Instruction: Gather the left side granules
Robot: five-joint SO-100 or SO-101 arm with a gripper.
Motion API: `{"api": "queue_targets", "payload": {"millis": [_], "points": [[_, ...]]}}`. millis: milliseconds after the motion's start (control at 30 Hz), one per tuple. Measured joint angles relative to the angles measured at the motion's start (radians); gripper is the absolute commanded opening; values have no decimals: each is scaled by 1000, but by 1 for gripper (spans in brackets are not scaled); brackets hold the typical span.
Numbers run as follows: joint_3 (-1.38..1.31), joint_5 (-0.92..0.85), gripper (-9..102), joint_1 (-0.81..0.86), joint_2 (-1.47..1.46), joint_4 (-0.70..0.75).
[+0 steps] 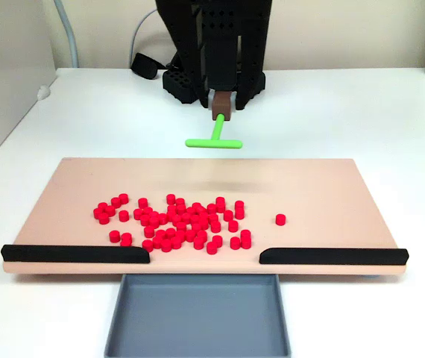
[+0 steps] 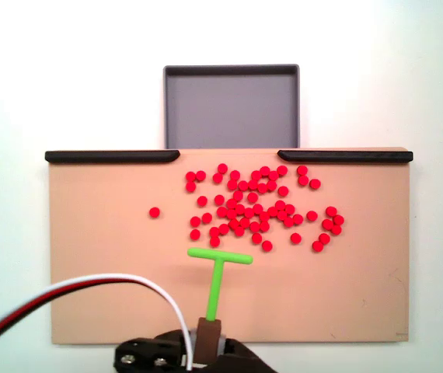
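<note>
Several small red granules [image 1: 179, 221] lie scattered over the middle of the tan board [image 1: 63, 194]; in a fixed view from above the granules [image 2: 256, 208] spread toward the right, with one stray granule [image 2: 154, 212] apart at the left. My gripper [image 1: 220, 113] hangs behind the board's far edge, shut on the brown block at the stem end of the green T-shaped tool [image 1: 214, 139]. From above, the gripper [image 2: 209, 330] holds the tool [image 2: 218, 272] with its crossbar just short of the nearest granules, apart from them.
Two long black strips [image 1: 76, 253] [image 1: 333, 256] line the board's front edge with a gap between them. A grey tray [image 1: 197, 317] sits below that gap. Red, white and black cables [image 2: 81, 289] arc over the board's corner.
</note>
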Motion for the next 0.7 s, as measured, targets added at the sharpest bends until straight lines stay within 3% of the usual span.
{"api": "queue_targets", "payload": {"millis": [367, 700], "points": [[0, 569, 0, -156, 11, 0], [0, 865, 0, -207, 17, 8]]}}
